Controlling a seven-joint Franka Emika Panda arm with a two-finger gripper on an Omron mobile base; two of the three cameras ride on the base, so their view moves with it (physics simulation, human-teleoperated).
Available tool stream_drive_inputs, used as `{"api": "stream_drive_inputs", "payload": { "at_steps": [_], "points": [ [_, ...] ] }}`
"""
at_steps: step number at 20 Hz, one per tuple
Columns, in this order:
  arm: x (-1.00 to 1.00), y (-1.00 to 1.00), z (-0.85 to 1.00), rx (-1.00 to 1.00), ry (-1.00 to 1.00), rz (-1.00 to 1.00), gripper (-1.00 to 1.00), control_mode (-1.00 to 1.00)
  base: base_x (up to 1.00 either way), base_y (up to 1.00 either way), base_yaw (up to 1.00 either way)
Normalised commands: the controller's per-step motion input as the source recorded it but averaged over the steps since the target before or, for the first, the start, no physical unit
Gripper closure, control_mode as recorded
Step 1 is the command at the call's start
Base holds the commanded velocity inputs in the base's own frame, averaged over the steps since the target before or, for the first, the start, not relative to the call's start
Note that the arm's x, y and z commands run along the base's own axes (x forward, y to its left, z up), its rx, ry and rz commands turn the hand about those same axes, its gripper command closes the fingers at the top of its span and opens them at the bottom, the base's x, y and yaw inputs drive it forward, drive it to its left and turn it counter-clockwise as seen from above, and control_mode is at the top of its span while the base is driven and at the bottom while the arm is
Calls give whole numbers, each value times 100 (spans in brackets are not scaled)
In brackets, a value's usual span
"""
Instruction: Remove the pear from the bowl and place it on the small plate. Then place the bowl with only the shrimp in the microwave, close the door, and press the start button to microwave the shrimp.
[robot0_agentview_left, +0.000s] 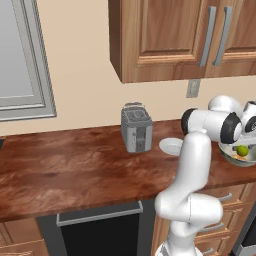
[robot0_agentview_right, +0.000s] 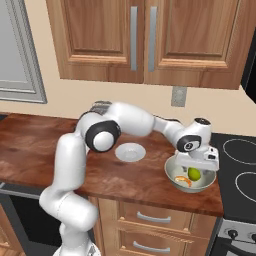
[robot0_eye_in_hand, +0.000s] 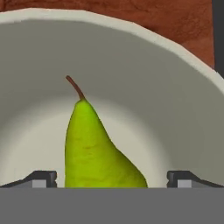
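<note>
Two dark fingertips (robot0_eye_in_hand: 43, 177) stand at their widest, one on each side of the small yellow-green pear (robot0_eye_in_hand: 92, 148), and nothing is gripped; whether either pad touches the fruit cannot be told. The gripper (robot0_eye_in_hand: 111, 178) hangs low inside the round, pale grey-white bowl (robot0_eye_in_hand: 175, 96), with the fat bottom of the pear squarely between the fingers and its thin brown stem pointing away from them, toward the far wall of the bowl.

The pear looks light and firm, with smooth, rather slick skin and a body that tapers toward the stem. My judgement is that the broad lower half is the place to close on, since a pinch on the narrow neck could let it squirt out. A gentle squeeze should do; the fruit would bruise before it breaks.

In the right base view, the small curled orange-pink shrimp (robot0_agentview_right: 183, 180) lies in the bowl just beside the pear, to one side of the fingers. Beyond the bowl's rim, the small flat white plate (robot0_agentview_right: 130, 151) rests on the brown wooden counter (robot0_agentview_right: 30, 145), near but apart.
</note>
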Motion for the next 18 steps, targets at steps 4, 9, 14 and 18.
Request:
{"api": "stream_drive_inputs", "payload": {
  "at_steps": [4, 9, 14, 18],
  "points": [
    [0, 35, -42, -5, 7, 0, -100, -100, 0, 0, 0],
    [0, 16, -19, -2, 5, 0, 100, -100, 0, 0, 0],
    [-1, 2, 13, 0, -3, 1, 100, -100, 0, 0, 0],
    [-20, 10, 47, 0, -11, 0, 100, -100, 0, 0, 0]
  ]
}}
